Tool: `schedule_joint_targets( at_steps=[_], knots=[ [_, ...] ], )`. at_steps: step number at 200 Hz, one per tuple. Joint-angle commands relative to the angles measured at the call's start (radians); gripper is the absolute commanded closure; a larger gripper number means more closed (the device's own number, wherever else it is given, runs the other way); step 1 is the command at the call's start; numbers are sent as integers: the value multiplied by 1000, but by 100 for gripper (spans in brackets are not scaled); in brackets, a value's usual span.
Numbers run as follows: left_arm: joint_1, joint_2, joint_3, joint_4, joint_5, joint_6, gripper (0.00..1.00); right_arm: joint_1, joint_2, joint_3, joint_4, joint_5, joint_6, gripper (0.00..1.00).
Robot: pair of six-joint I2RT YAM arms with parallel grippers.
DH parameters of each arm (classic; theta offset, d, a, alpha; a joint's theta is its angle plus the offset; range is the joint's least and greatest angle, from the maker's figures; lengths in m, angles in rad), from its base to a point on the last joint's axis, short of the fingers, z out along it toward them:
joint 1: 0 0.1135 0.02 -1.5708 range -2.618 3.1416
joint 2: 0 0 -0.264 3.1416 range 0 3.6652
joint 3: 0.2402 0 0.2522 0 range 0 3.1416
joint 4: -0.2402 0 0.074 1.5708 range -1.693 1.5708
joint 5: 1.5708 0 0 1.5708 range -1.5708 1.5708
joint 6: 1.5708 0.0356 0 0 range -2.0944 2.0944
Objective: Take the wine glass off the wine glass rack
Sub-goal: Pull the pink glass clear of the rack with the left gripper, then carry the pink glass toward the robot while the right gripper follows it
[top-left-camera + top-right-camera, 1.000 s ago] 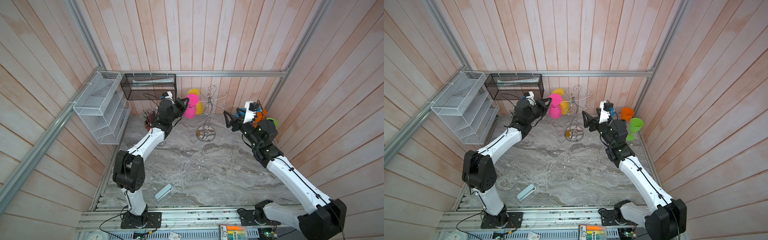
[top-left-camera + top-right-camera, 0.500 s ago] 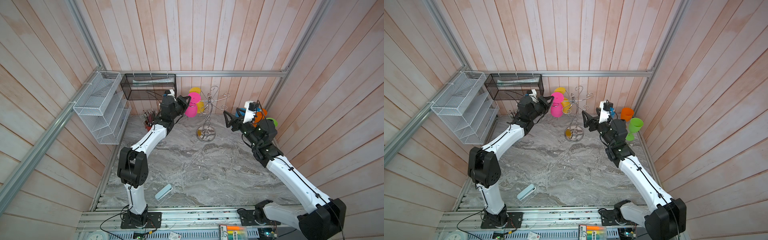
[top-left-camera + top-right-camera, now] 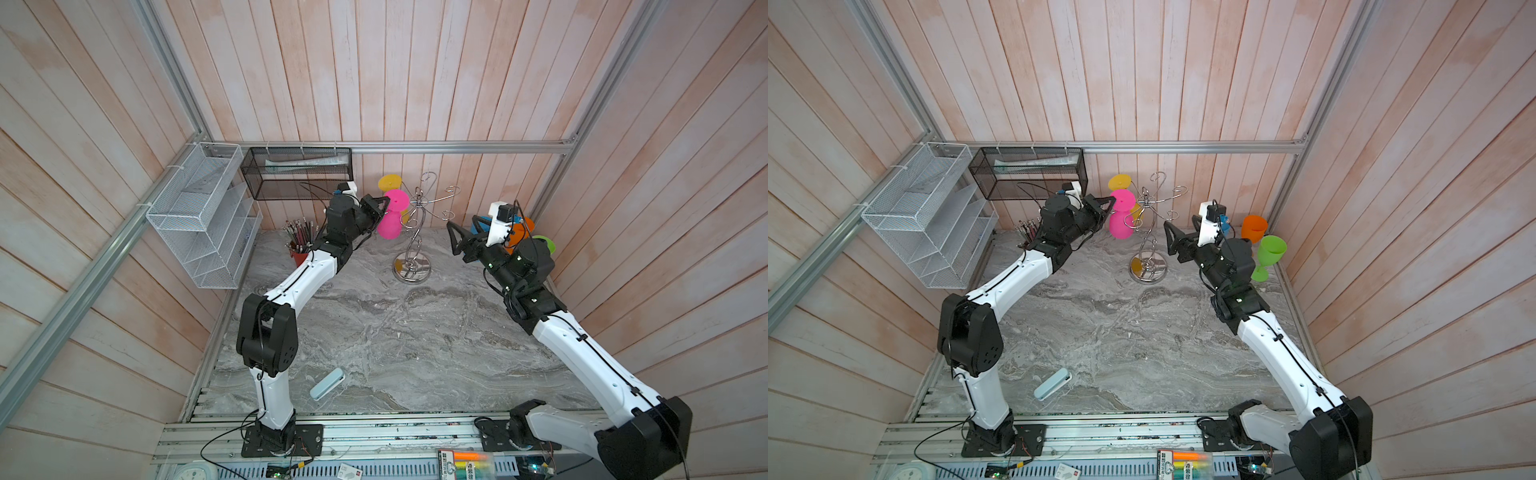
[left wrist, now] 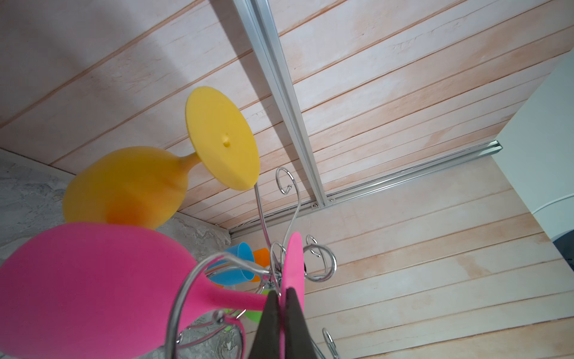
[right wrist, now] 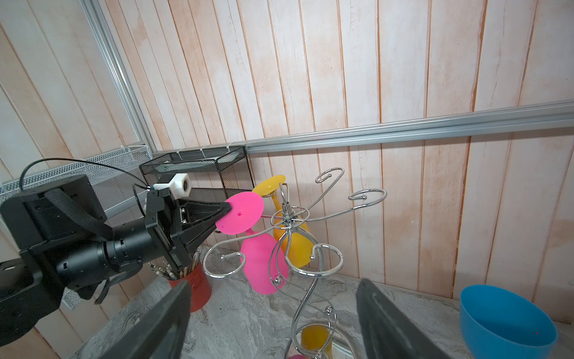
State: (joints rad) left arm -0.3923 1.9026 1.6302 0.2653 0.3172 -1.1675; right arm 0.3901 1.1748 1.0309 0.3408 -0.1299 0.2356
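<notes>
Back wall hems rack; left gripper pinches pink glass by foot edge, right gripper spread.

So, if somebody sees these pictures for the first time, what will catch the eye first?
Probably the bright pink wine glass, upside down among the hooks of the chrome wine glass rack near the back wall, with the left gripper shut on the edge of its foot. A yellow wine glass hangs behind it, and the right gripper hovers open on the rack's other side.
</notes>
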Motion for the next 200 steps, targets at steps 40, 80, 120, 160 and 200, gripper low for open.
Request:
schedule_joint_targets(
  at_steps=[40,80,120,160,200],
  knots=[
    [-5,-110,-144,55,26,28,100,0,6,28,9,-19,9,16],
    [-5,-159,-206,60,31,41,100,0,0,28,7,-16,8,16],
    [-5,-218,-254,68,43,55,100,0,3,28,8,-15,8,16],
    [-6,-270,-305,83,77,68,100,0,18,41,-8,-22,9,16],
    [-8,-329,-376,90,177,122,100,1,15,47,-20,-19,10,16]
  ],
)
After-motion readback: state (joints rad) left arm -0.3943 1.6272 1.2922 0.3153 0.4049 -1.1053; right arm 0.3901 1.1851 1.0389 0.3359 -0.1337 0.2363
